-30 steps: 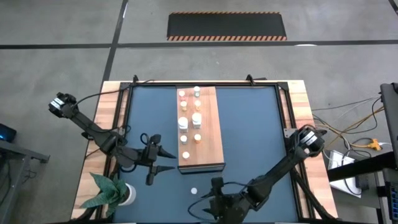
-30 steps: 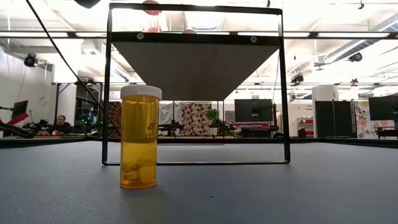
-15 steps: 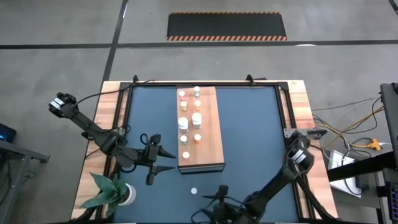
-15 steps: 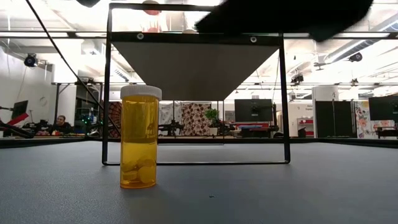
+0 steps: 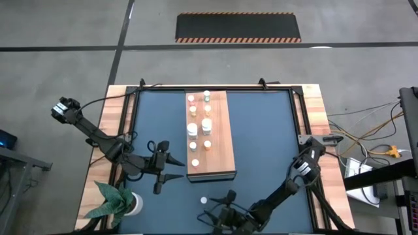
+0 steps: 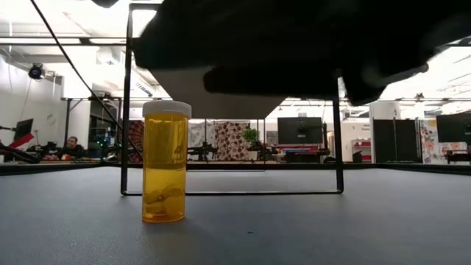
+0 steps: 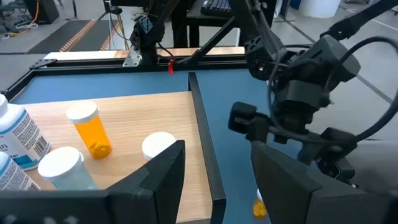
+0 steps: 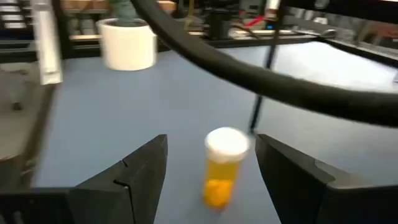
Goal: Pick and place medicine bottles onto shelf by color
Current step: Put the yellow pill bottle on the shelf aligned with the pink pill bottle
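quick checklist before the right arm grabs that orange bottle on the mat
1. Orange bottle upright on the mat: ok.
2. Right end effector open: ok, fingers stand apart.
3. Bottle lined up between the right fingers: ok in the right wrist view, though it sits ahead of them, not yet between them.
4. Height of the right end effector for a grip: still a bit high; the low view shows it as a dark mass above the bottle.
5. Left end effector out of the way: ok, open, beside the shelf, apart from the bottle.
6. Free spot on the shelf: ok, the near end is bare beside its one bottle.
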Robot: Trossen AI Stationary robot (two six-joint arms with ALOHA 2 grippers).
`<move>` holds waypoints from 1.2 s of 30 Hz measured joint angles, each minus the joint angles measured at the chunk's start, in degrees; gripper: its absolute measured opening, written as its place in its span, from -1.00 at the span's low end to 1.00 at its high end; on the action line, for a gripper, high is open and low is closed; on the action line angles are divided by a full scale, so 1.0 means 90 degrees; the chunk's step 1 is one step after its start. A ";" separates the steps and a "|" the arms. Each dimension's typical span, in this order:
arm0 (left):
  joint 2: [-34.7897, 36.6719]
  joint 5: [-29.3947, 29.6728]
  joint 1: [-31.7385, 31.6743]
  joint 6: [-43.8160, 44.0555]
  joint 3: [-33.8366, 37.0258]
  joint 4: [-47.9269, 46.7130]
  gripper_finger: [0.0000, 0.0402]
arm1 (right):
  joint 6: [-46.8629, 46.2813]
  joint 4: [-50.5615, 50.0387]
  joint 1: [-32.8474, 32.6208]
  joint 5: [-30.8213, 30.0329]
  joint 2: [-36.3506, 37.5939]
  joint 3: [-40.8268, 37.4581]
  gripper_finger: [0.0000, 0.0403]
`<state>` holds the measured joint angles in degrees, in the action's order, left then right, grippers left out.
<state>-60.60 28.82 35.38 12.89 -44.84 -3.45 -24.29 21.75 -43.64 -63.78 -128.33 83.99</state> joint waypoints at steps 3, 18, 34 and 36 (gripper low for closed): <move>0.0000 0.0000 0.0000 -0.0022 0.0000 0.0000 -0.16 | -0.0137 -0.0050 0.0125 -0.0018 -0.0005 -0.0002 0.16; 0.0000 -0.0002 0.0000 -0.0030 0.0000 0.0000 -0.16 | -0.0533 -0.0034 0.0231 0.0088 -0.0268 -0.0015 0.16; -0.0015 -0.0003 0.0000 -0.0030 0.0005 0.0000 -0.16 | -0.0590 0.0013 0.0373 0.0118 -0.0512 0.0124 -0.06; -0.0015 -0.0003 0.0000 -0.0029 0.0005 0.0000 -0.16 | -0.0590 0.0013 0.0379 0.0162 -0.0512 0.0124 -0.13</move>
<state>-60.73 28.79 35.38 12.63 -44.80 -3.44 -29.61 21.87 -40.23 -62.31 -132.94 85.10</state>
